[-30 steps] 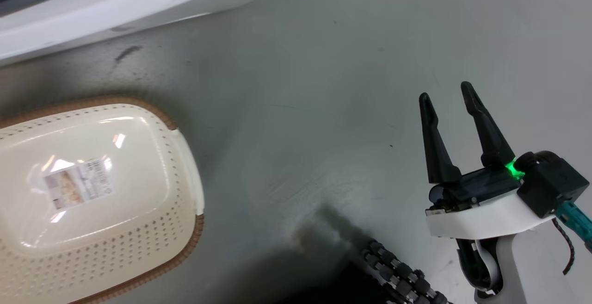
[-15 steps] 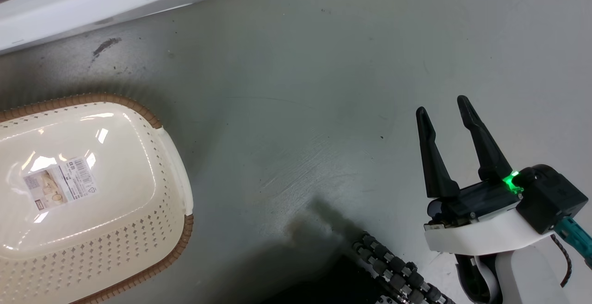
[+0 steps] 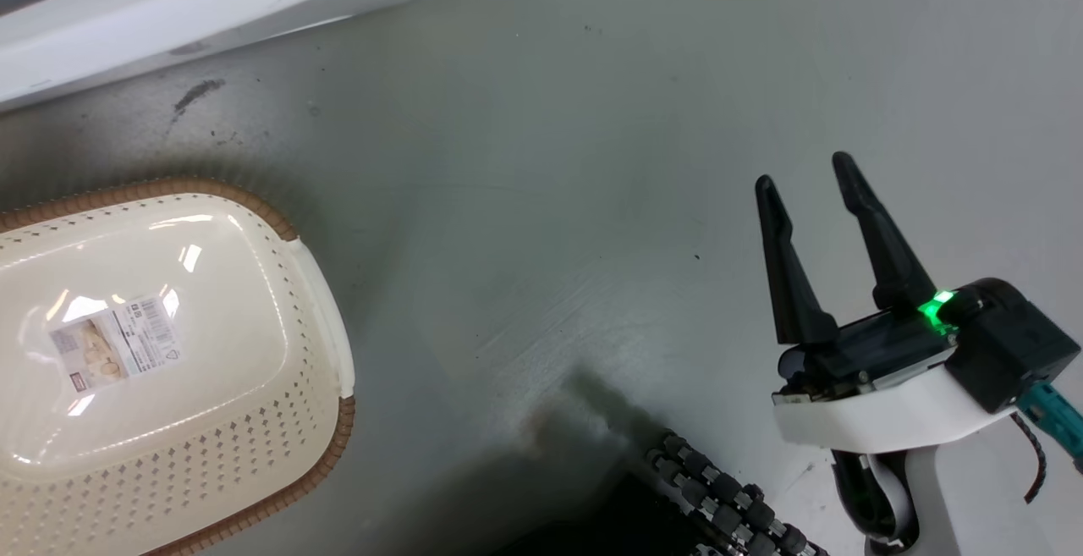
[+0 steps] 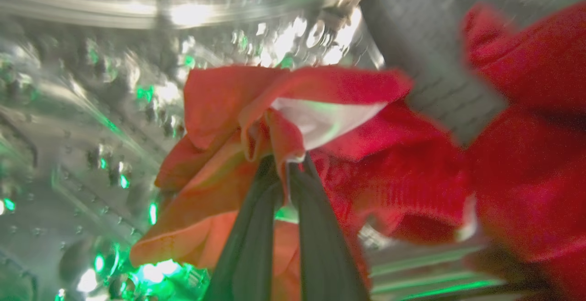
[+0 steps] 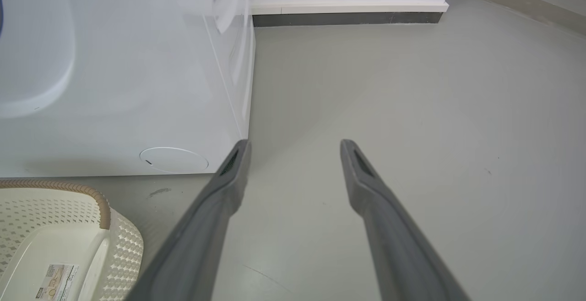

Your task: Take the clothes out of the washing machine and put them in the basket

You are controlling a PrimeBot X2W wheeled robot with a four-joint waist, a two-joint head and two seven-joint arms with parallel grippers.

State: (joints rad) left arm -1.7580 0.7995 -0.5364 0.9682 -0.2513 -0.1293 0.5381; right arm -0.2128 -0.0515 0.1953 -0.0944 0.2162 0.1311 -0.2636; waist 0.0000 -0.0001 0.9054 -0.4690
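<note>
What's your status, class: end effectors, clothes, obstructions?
Left end effector shut on clothes in washing machine. Right end effector open above floor. Basket without clothes. No obstruction seen.

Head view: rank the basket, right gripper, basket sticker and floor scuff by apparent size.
Largest to smallest:
1. basket, partly cut off by the frame
2. right gripper, nearer the camera, so inflated
3. sticker
4. floor scuff

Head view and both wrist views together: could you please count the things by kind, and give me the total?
Cream perforated plastic laundry basket with brown rim: 1
Large white washing machine: 1
Printed paper label in the basket: 1
Bright red fabric clothes: 1 bunch, pieces not separable
Grippers: 2 (left gripper, right gripper)
Total: 6
</note>
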